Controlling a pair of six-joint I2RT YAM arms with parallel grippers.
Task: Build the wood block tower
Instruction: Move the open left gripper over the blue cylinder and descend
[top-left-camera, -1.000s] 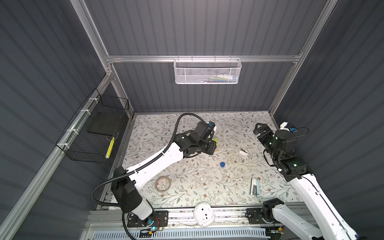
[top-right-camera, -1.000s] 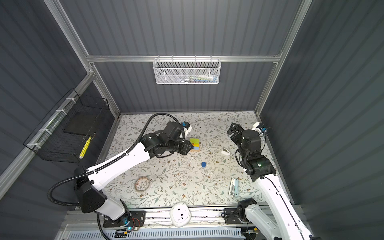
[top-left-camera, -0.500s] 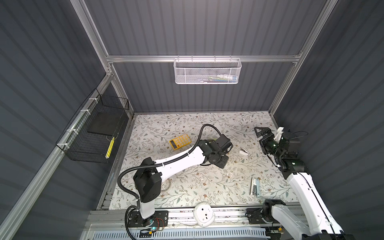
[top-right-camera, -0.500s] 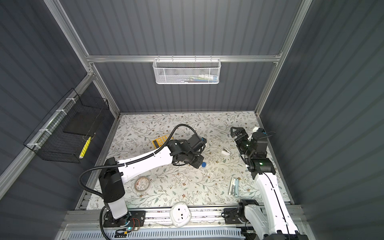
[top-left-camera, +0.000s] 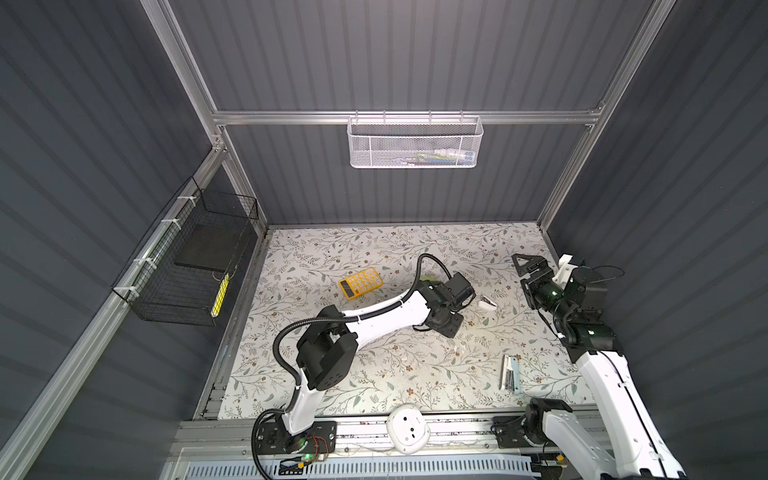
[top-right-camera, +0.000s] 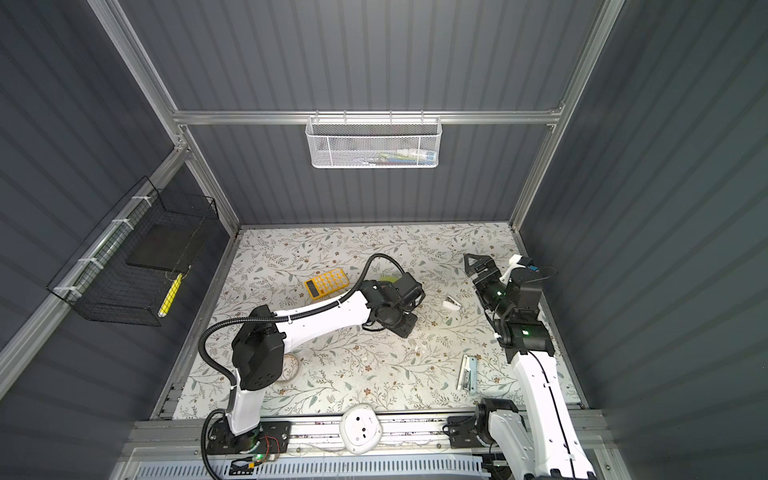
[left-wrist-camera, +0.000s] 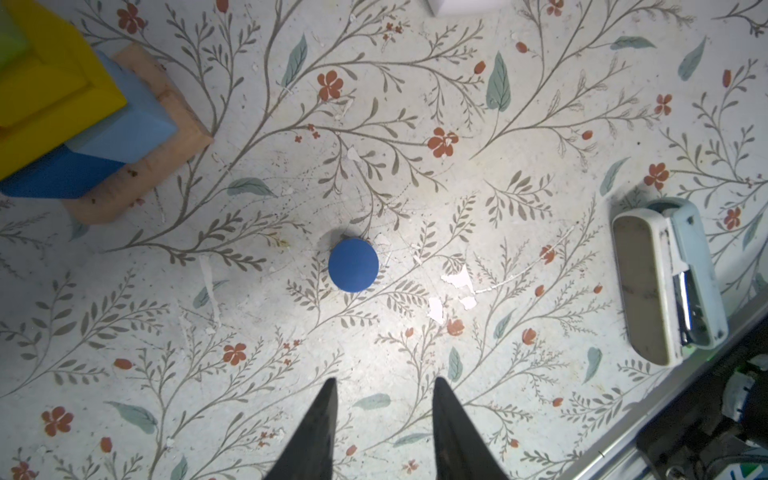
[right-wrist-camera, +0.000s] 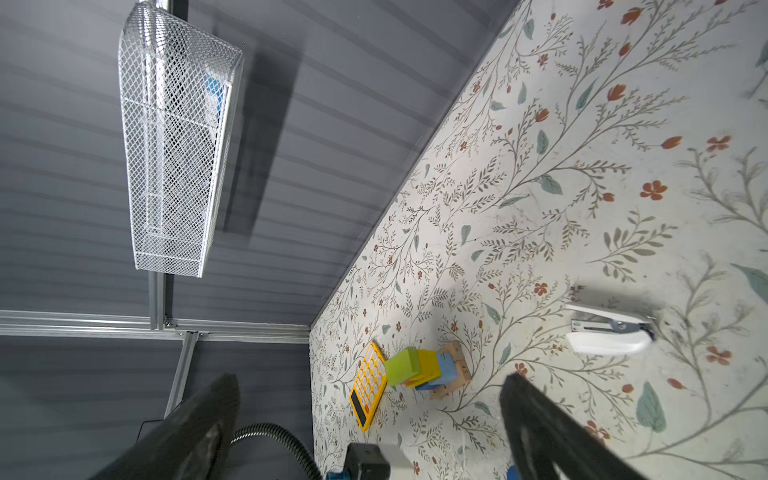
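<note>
**Left gripper and blue cylinder.** In the left wrist view the left gripper (left-wrist-camera: 384, 380) has its two dark fingers parted to a moderate gap, and they hold and touch nothing. The blue cylinder (left-wrist-camera: 353, 264) sits on the floral table (left-wrist-camera: 540, 124) with its round face up. It lies ahead of the fingertips, roughly in line with the gap and clear of both. The wood block tower (left-wrist-camera: 83, 116) fills one corner of this view, well apart from the cylinder. Here it shows a tan bar at the base, blue and light-blue cubes on it, and yellow above. Only the right wrist view shows the stack whole, with a lime block (right-wrist-camera: 401, 365) on top and the yellow calculator (right-wrist-camera: 368, 386) near it. In both top views the left arm (top-left-camera: 386, 316) hides the cylinder and most of the tower. The right gripper (top-left-camera: 527, 262) stands at the table's right side, with its jaws spread wide and empty.
</note>
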